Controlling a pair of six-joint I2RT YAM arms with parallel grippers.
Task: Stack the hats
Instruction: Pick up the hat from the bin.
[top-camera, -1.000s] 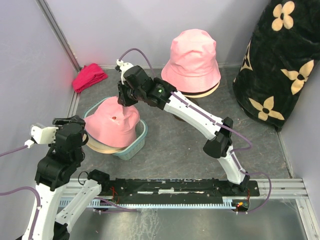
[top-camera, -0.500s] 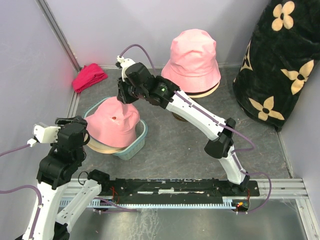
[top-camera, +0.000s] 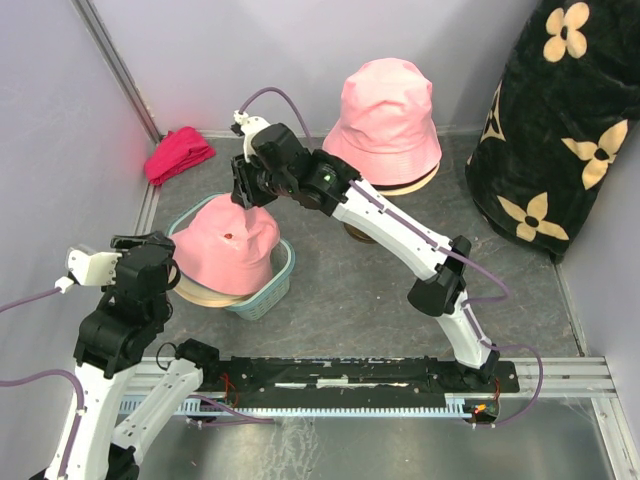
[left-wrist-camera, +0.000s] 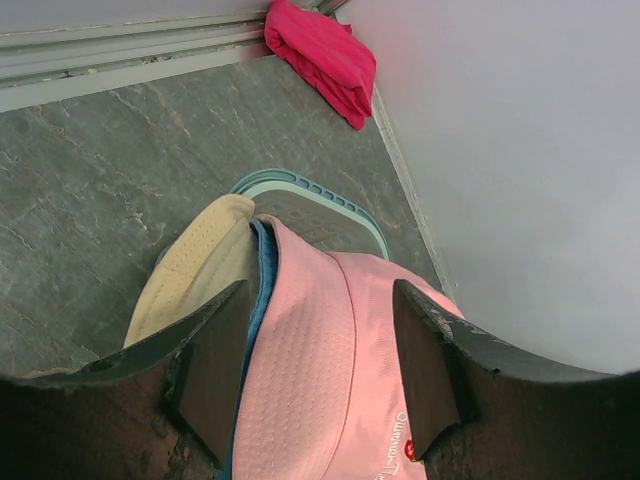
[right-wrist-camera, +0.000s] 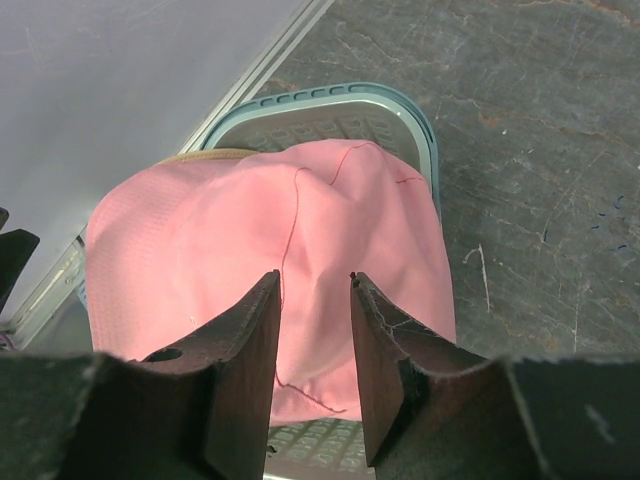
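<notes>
— Risen slightly, the right gripper (right-wrist-camera: 312, 282) hangs over the soft pink fabric bucket hat (right-wrist-camera: 300, 230)?
— Yes, jaws narrowly parted, empty. It tops a beige fabric hat (left-wrist-camera: 190, 280) and a blue fabric hat (left-wrist-camera: 265, 275) in the teal plastic basket (left-wrist-camera: 330, 200); the left gripper (left-wrist-camera: 320, 300) gapes astride the brim. Tiny white lettering (left-wrist-camera: 405, 455), unreadable

On the grey, stone-look counter (top-camera: 340, 300), at about ten o'clock, a crumpled magenta-red cloth bundle (top-camera: 178, 154), close by the lilac wall (top-camera: 60, 120); the same bundle (left-wrist-camera: 325, 55) at the top of the left wrist view. At eight o'clock, a teal plastic basket (top-camera: 275, 288) with a slotted rim, well apart from the bundle. At two o'clock, a black plush throw (top-camera: 530, 150) printed with beige flowers, standing tall in the corner. Along six o'clock, a metal rail (top-camera: 570, 375).
</notes>
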